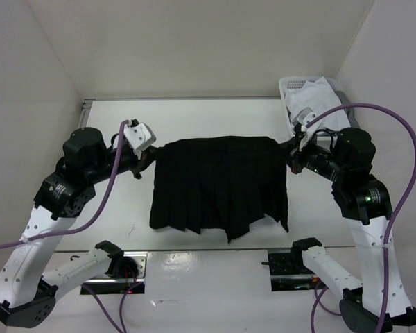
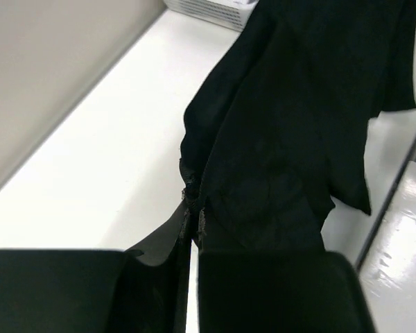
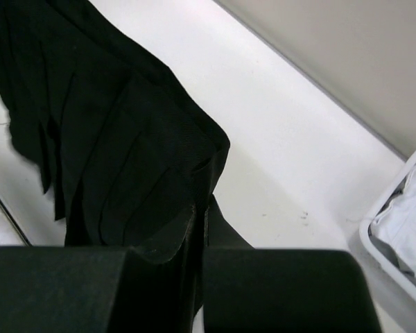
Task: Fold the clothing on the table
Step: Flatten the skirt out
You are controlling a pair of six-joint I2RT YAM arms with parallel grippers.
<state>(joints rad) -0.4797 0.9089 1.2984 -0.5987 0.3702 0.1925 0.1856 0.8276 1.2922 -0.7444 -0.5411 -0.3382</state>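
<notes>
Here, the black pleated skirt [image 1: 220, 184] is hanging over the white table [image 1: 215, 118], to the left of the white plastic basket [image 1: 291, 87] and nearer the arm bases than the basket is. The basket is sitting in the far right corner, and a white garment [image 1: 319, 97] is lying crumpled inside it.

The right gripper [image 1: 291, 154] is clamping the skirt's waist corner on the side closest to the basket, just in front of the basket's near wall. In the right wrist view its jaws are pressing together on a fold of black fabric [image 3: 118, 139], with the gripper [image 3: 201, 215] closed tight and the basket's rim [image 3: 388, 277] showing off to the right.

The left gripper [image 1: 147, 163] is pinching the opposite waist corner, well apart from the basket, the whole width of the skirt lying between them. From the left wrist its jaws [image 2: 193, 208] are likewise closing on cloth [image 2: 298, 125], and the basket [image 2: 208, 10] is peeking in at the top edge.

The waist is stretching fairly straight between the two grippers, while the wider hem is draping away from the basket toward the near edge in uneven pleats. I cannot tell whether the hem is touching the tabletop.
</notes>
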